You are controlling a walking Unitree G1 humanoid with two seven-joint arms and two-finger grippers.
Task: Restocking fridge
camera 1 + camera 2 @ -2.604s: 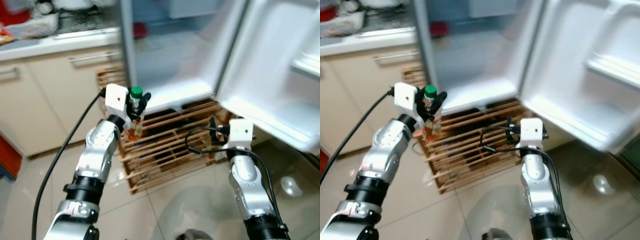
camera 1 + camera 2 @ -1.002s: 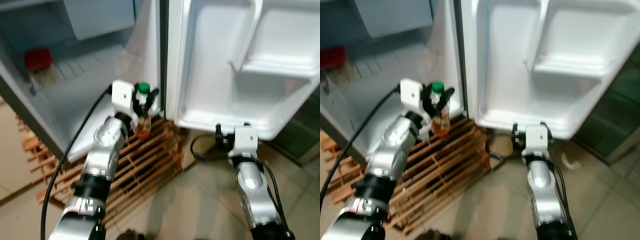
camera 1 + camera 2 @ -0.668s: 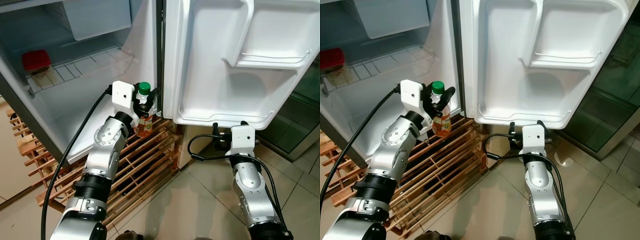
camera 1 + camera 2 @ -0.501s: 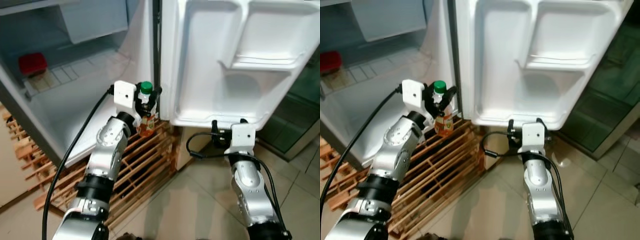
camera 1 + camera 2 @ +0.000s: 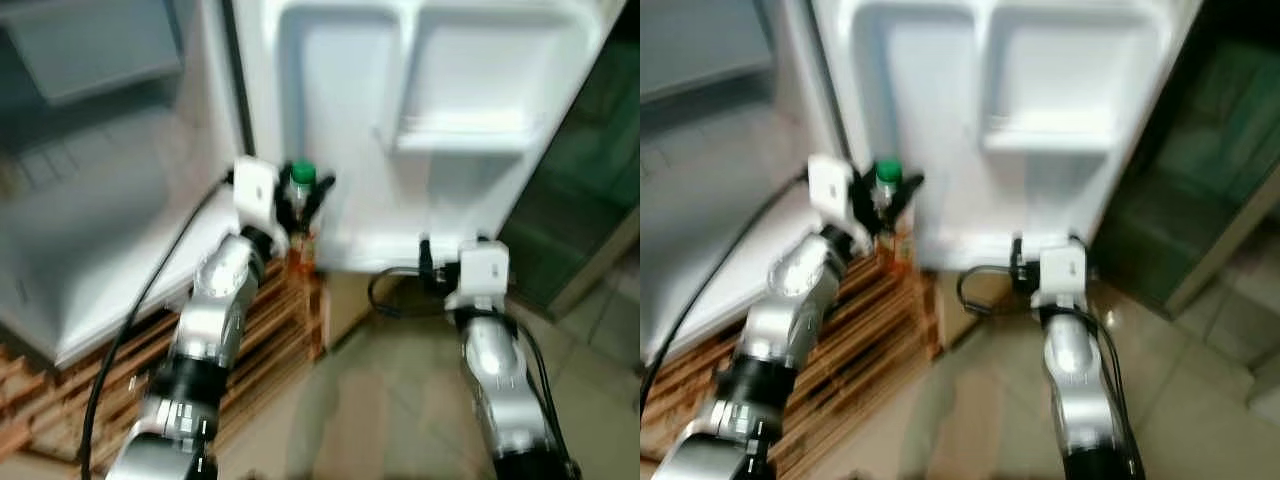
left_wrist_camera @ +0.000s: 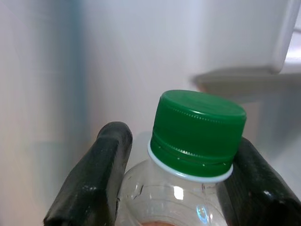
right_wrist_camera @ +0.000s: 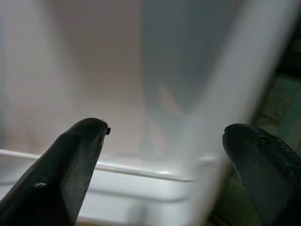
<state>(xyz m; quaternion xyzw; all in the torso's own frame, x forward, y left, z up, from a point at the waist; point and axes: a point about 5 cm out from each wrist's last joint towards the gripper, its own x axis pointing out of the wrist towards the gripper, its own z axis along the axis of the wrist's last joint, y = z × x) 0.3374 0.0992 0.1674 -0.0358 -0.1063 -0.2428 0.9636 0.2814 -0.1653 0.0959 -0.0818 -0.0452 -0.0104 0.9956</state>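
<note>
1. The left gripper [image 5: 302, 205] sits a little left of the middle of the head picture. Its two black fingers [image 6: 94, 179] are squeezed around a small bottle [image 5: 301, 215].
2. The bottle has a green cap [image 6: 197, 129] and a clear neck. Lower down it looks orange. It stands upright between the fingers.
3. The bottle is held up just in front of the bottom edge of the open fridge door [image 5: 440, 120].
4. The right gripper [image 7: 164, 174] has its two fingers spread wide apart with nothing between them. It points at the white door.
5. The right arm [image 5: 495, 370] is in the lower right of the picture, under the door.
6. The door has a white shelf [image 5: 460, 140] in the upper right.
7. The inside of the fridge [image 5: 90, 200] is on the left.
8. A wooden rack [image 5: 280, 320] sits low down, under the fridge.
9. The head pictures are blurry.
</note>
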